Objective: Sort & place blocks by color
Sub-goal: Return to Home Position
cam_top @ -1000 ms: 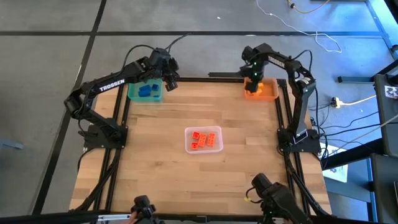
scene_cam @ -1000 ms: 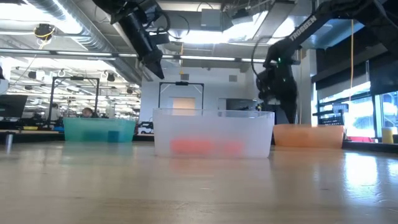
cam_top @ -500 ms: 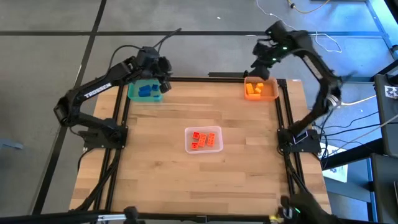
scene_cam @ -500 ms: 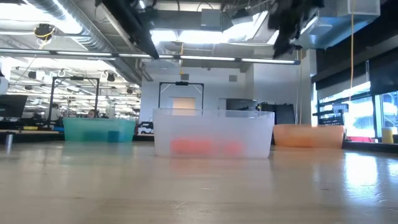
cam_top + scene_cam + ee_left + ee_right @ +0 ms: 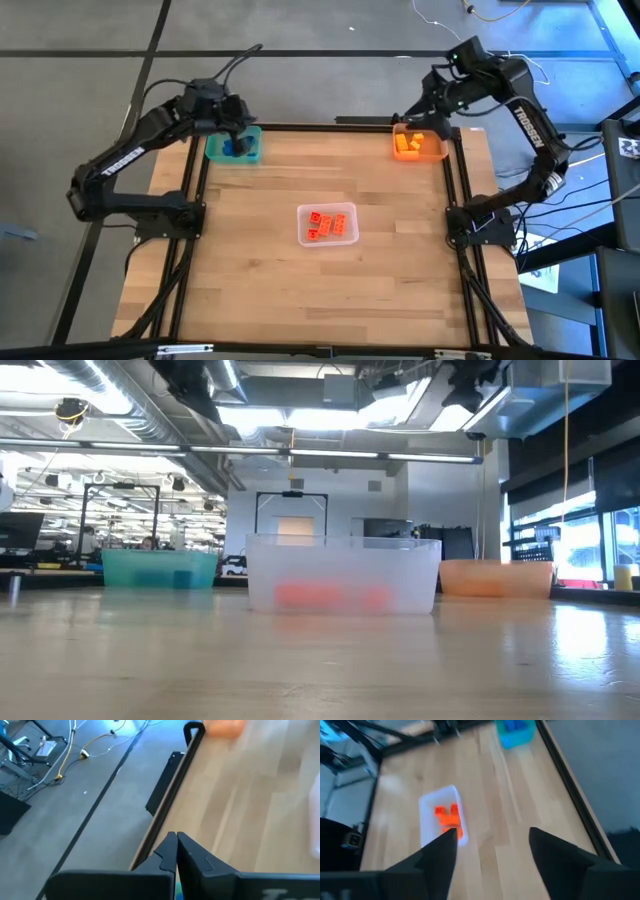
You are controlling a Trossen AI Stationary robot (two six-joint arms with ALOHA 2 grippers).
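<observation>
A wooden table (image 5: 260,290) carries three bins, with two dark arms raised at its far corners. The blocks look fully sorted: red-orange ones (image 5: 322,224) in the central clear bin (image 5: 300,225), blue (image 5: 238,148) in the teal bin (image 5: 250,155), yellow-orange (image 5: 408,145) in the orange bin (image 5: 420,157). The left gripper (image 5: 176,836), fingers pressed together and empty, hangs by the teal bin. The right gripper (image 5: 492,832), fingers spread and empty, hangs by the orange bin. Sorting seems done; next is probably folding both arms to rest, clear of the bins.
</observation>
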